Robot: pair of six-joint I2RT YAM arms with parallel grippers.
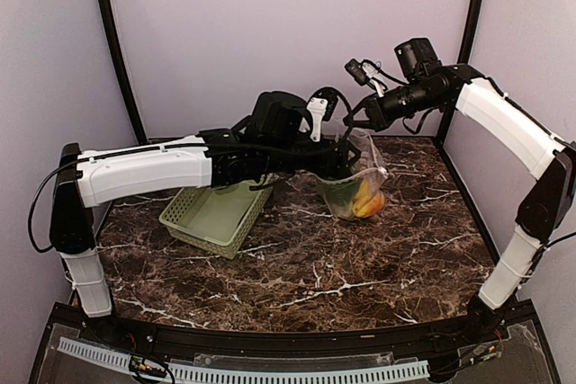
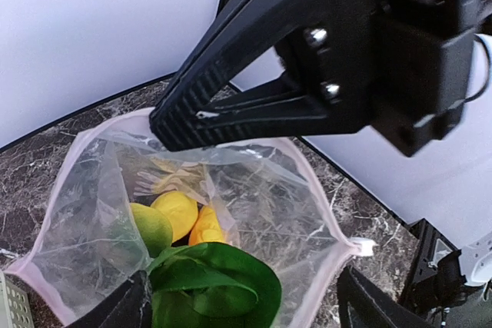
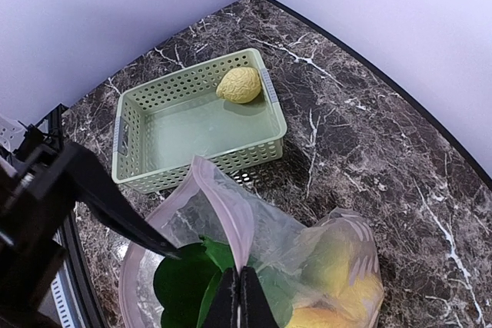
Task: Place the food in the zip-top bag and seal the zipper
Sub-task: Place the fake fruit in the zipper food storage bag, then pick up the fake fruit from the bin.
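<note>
Right gripper (image 3: 239, 297) pinches the zipper (image 3: 223, 197) of the zip-top bag (image 3: 338, 236), which stands on the dark, white-veined marble table (image 1: 315, 258); left gripper (image 2: 246, 309) gapes over its mouth, bok choy (image 2: 215, 282) and yellow pieces (image 2: 178, 213) inside. Pale lilac walls (image 1: 288, 33) enclose the table.

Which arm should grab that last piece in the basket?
Left. The left gripper is open and empty above the bag, on the basket side; the right gripper is shut on the bag's rim.

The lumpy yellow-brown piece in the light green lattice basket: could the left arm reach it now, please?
Probably yes: the left gripper is open, the light green lattice basket has no lid, and nothing covers the lumpy yellow-brown piece.
</note>
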